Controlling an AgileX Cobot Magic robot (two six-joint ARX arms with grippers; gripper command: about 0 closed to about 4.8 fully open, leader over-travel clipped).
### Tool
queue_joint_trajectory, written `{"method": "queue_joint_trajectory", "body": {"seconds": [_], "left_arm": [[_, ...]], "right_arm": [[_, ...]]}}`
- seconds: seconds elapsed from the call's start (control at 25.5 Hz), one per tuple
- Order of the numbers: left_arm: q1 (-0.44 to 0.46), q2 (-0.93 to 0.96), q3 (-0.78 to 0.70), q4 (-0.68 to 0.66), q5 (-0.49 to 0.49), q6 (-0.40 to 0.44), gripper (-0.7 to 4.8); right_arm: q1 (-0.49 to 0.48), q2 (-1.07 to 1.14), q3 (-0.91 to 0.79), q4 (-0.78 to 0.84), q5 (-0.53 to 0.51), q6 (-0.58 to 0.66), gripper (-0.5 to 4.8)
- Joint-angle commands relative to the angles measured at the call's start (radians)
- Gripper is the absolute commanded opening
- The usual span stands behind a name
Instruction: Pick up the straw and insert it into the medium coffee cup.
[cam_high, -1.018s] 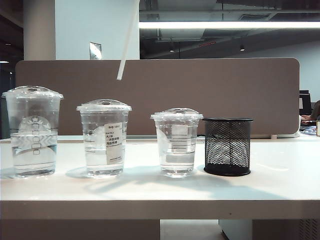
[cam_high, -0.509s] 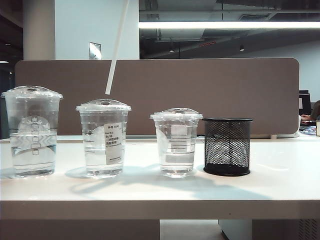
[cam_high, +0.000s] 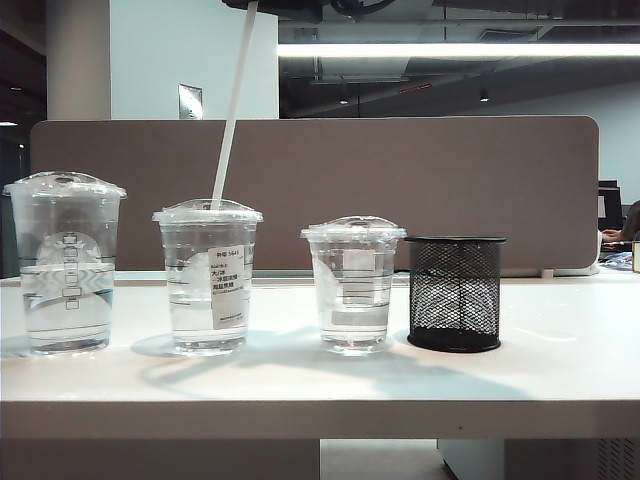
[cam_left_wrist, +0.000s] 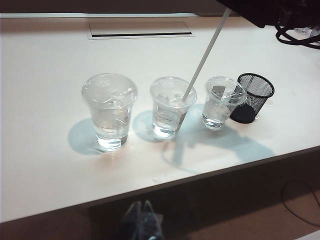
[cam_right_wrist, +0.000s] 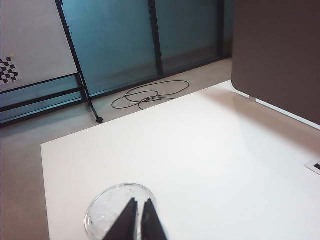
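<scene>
The white straw (cam_high: 230, 110) hangs steeply tilted, its top pinched in my right gripper (cam_high: 258, 4) at the upper edge of the exterior view. Its lower end meets the domed lid of the medium coffee cup (cam_high: 208, 280), the middle cup with the printed label. I cannot tell whether the tip has passed through the lid. The left wrist view shows the same straw (cam_left_wrist: 205, 57) slanting down onto that cup (cam_left_wrist: 171, 112). In its own view my right gripper (cam_right_wrist: 140, 201) hovers nearly shut over a clear lid (cam_right_wrist: 107, 212). My left gripper (cam_left_wrist: 142, 206) stays shut above the level of the table top.
A taller clear cup (cam_high: 66, 265) stands left of the medium one and a shorter cup (cam_high: 354, 285) right of it. Beyond that is a black mesh holder (cam_high: 456, 293). A brown divider (cam_high: 420, 180) runs behind the row. The table has a cable slot (cam_left_wrist: 140, 29) at the back.
The straw has come down and slightly left; its lower end went from hanging in front of the divider to touching the medium cup's lid. The right gripper has dropped into view.
</scene>
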Motion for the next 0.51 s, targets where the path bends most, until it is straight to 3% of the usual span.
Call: {"method": "queue_joint_trajectory", "body": {"seconds": [0.04,0.16,0.2,0.23,0.27,0.31,0.35,0.51], "left_arm": [[0.001,0.0,0.003,0.005,0.0,0.003,-0.04],[0.001,0.0,0.003,0.005,0.0,0.004,-0.05],[0.001,0.0,0.003,0.005,0.0,0.004,-0.04],[0.001,0.0,0.003,0.005,0.0,0.003,-0.05],[0.001,0.0,0.003,0.005,0.001,0.003,-0.04],[0.001,0.0,0.003,0.005,0.0,0.004,-0.04],[0.001,0.0,0.003,0.005,0.0,0.003,-0.04],[0.001,0.0,0.003,0.005,0.0,0.004,-0.04]], "right_arm": [[0.002,0.008,0.005,0.017,0.0,-0.003,0.3],[0.003,0.027,0.005,0.03,-0.007,-0.003,0.56],[0.003,0.034,0.005,0.034,-0.01,-0.003,1.71],[0.003,0.038,0.005,0.04,-0.011,-0.003,2.34],[0.003,0.038,0.005,0.04,-0.007,-0.003,3.53],[0.002,0.038,0.005,0.043,0.01,-0.003,4.36],[0.002,0.035,0.005,0.045,0.02,-0.003,4.58],[-0.005,-0.016,0.006,0.055,0.027,-0.003,4.46]]}}
